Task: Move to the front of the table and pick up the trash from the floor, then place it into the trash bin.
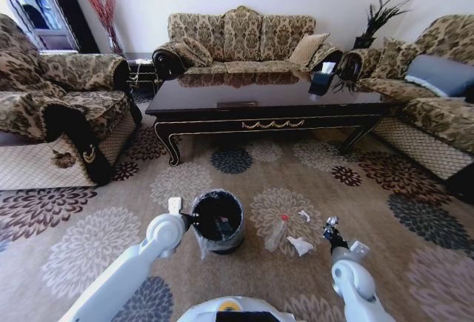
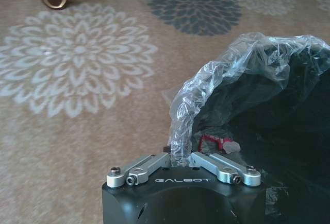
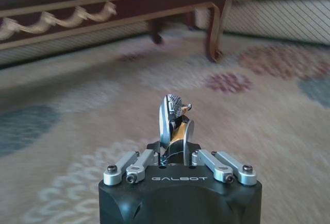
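1. While the robot faces the table (image 1: 270, 104), a long low glossy near-black slab with gold scroll trim and curved legs, the carpet in front of it is the work area: patterned, flat pile, floral medallions.
2. Sofas ring the table on three sides; a dark tissue box (image 1: 321, 81) sits on the tabletop, not part of the trash.
3. Bin (image 1: 218, 220): small black cylinder standing upright on the carpet just ahead of the robot, thin crinkly clear-grey liner (image 2: 216, 87) folded over the rim. Likely set close so drops are short.
4. Left gripper (image 1: 189, 220) is at the bin's near-left rim; in the left wrist view the liner edge runs right down into the fingers, which look pinched together on it, probably steadying the bin or holding the liner open. Something red shows inside the bin, too small to identify.
5. Right gripper (image 3: 175, 126) hovers low over bare carpet, just right of the trash, fingers closed on a small silver-and-gold item. Reads as holding; pickup already done.
6. Trash on the floor between bin and right gripper: clear plastic bottle (image 1: 278, 235) with red cap, lying tilted; crumpled white paper (image 1: 300, 246) just beside it; a smaller white scrap (image 1: 304, 215) nearer the table.
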Available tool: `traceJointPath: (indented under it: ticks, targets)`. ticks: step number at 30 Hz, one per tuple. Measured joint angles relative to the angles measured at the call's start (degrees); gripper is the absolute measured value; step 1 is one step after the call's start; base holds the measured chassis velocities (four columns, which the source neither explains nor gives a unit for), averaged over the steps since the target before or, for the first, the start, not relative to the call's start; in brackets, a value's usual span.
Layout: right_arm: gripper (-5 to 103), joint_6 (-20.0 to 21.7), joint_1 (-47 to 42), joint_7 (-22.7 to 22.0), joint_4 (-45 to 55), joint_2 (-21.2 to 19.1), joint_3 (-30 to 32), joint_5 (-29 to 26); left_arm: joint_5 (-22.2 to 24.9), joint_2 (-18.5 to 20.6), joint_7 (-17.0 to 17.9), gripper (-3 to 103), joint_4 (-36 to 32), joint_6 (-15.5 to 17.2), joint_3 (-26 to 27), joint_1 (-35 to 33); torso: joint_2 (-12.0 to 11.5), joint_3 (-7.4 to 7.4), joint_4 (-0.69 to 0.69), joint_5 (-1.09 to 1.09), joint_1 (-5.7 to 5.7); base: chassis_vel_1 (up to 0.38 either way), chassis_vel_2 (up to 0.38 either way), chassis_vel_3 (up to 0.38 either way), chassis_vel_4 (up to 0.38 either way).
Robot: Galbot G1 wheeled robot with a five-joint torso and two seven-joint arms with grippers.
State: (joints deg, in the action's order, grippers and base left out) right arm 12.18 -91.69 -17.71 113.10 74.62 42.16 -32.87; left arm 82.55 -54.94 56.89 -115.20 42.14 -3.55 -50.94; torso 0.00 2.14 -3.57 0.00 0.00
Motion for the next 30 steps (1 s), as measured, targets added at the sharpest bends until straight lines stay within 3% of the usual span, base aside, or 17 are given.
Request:
traceJointPath:
  ticks: [7, 15, 24, 30]
  targets:
    - [23, -0.8, -5.9, 2.7, 13.1, -1.2, -2.0, 4.1, 1.7, -2.4, 0.2, 0, 2.6, 0.0, -7.4, 6.5, 0.0, 0.0, 0.01, 0.0, 0.0, 0.0, 0.0, 0.0, 0.0]
    - [23, -2.5, -9.5, 5.5, 19.4, -3.8, -3.4, 7.8, 2.1, -4.9, 0.6, 0, 4.9, 0.0, -14.2, 11.0, 0.0, 0.0, 0.0, 0.0, 0.0, 0.0, 0.0, 0.0, 0.0]
    - [23, -8.4, -14.3, 13.3, 23.4, -5.4, -6.4, 21.8, 3.6, -8.9, 2.1, 0, 7.3, 0.0, -19.8, 15.3, 0.0, 0.0, 0.0, 0.0, 0.0, 0.0, 0.0, 0.0, 0.0]
    - [23, -9.3, -15.5, 14.6, 24.0, -6.4, -8.4, 25.2, 4.1, -10.6, 2.9, 0, 8.3, 0.0, -21.3, 16.4, 0.0, 0.0, 0.0, 0.0, 0.0, 0.0, 0.0, 0.0, 0.0]
